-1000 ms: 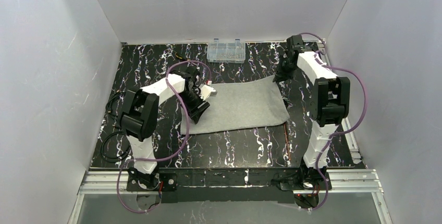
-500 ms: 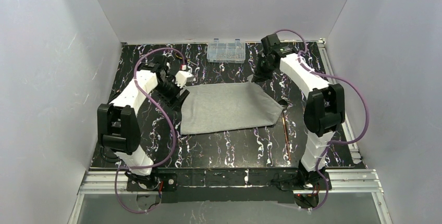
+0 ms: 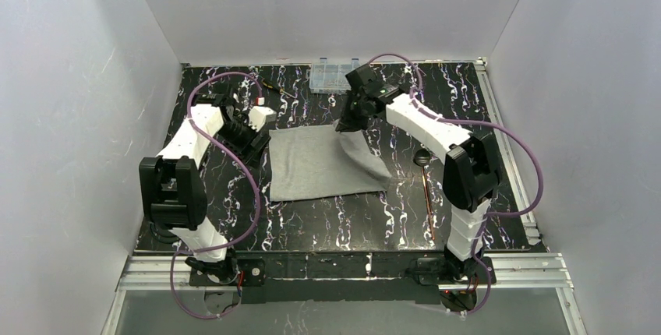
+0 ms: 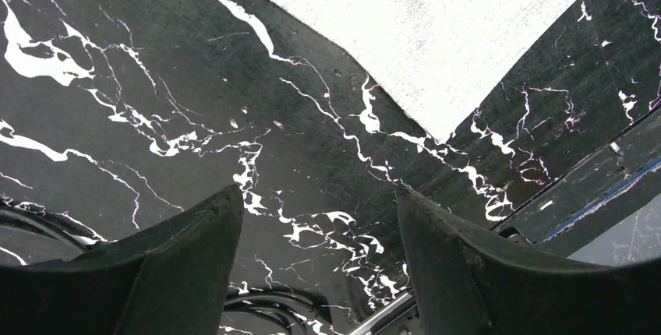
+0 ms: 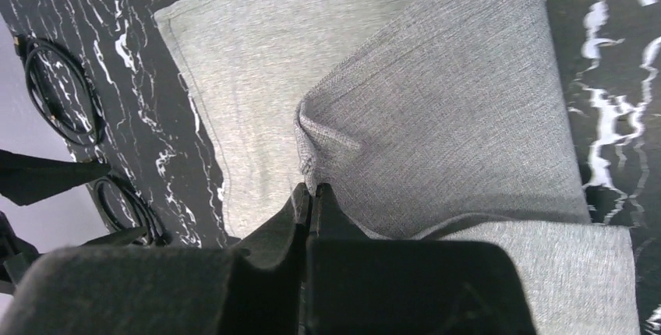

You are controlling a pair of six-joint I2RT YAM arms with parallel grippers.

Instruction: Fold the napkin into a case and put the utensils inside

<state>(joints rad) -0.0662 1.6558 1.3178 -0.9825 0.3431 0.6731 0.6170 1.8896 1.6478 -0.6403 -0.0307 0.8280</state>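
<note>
My left gripper is open wide and holds nothing. Its two fingers hang over the bare black worktop, which has white lines all over it. It is just off the left side of the napkin, and it is not touching it. From my left wrist I can see one corner of the grey cloth near my fingers. My right gripper is closed tight on the napkin. It pinches a little bunch of the cloth, and the cloth there is lifted up off the worktop. That lifted part leans over the flat part like a flap. The rest of the napkin lies flat in the middle of the worktop, a bit closer to the near edge than the far edge. The utensils lie on the bare worktop just to the right of the napkin, out in the open. They are long and thin, and the dark spoon head points to the far edge. A clear plastic box sits at the far edge, partly behind my right arm.
</note>
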